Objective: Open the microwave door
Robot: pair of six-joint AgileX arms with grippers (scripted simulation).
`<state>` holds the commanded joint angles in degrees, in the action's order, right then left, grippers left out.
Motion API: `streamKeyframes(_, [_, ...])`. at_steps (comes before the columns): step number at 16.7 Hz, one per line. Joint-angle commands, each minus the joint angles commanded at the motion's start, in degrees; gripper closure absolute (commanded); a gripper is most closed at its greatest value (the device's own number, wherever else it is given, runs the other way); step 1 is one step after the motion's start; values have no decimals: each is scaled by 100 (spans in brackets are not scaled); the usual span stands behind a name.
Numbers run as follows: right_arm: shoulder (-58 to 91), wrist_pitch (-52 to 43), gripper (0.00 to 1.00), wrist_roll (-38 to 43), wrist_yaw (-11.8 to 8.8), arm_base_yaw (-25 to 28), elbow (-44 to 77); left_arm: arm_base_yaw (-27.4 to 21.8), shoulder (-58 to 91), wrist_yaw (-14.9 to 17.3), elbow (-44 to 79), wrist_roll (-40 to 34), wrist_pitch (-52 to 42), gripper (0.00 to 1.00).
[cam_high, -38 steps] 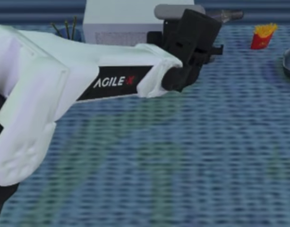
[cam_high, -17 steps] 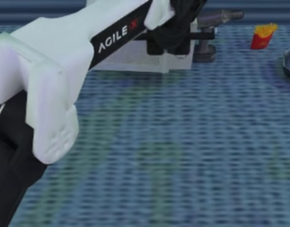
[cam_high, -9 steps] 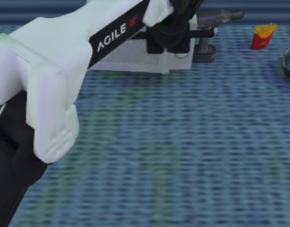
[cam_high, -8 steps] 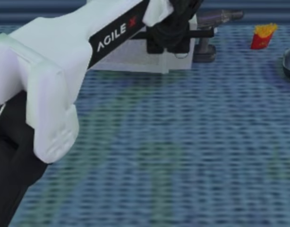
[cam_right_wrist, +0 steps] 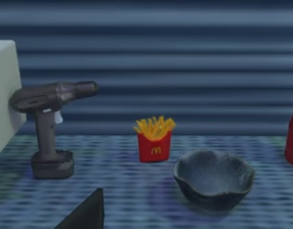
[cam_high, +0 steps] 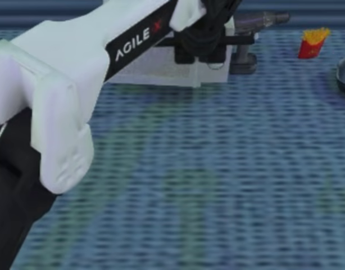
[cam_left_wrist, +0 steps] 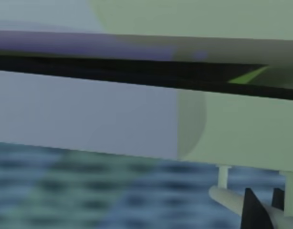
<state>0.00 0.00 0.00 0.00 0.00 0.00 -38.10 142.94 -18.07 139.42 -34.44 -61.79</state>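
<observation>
Microwave [cam_high: 161,64] is sitting at the far edge of the table [cam_high: 217,185], mostly hidden in the top view under the left arm [cam_high: 88,73], which is reaching across it from the near left. The microwave door [cam_high: 155,70] is showing as a pale panel sloping out in front of the body, so I'm judging it partly swung open, with the pull under way. The left gripper [cam_high: 203,48] is hanging right at the door's right-hand end, which is presumably where the handle sits, and that placement is making sense for swinging the panel about its hinge. Whether its fingers are apart or clamped on anything, I cannot tell from any view. The left wrist view is giving what the overhead cannot: a dark gap running between two pale surfaces of the microwave [cam_left_wrist: 137,119], plus a pale bar on short posts [cam_left_wrist: 227,193] just below, with dark finger tips [cam_left_wrist: 254,212] beside it. The right wrist view is looking away from the door, catching only a white corner of the microwave [cam_right_wrist: 3,90], a drill [cam_right_wrist: 46,129] standing just beside it, a carton of fries [cam_right_wrist: 155,139] and a dark bowl [cam_right_wrist: 214,179] farther off. The right arm itself is staying out of the overhead shot.
</observation>
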Motion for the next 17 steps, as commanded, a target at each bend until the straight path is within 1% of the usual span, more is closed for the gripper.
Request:
streamKeyframes(12, [0,0,0,0,0,0,0,-53,21,22,-22,-8,25,100])
streamKeyframes(17, [0,0,0,0,0,0,0,-2,-429,98,-844,278,438,100])
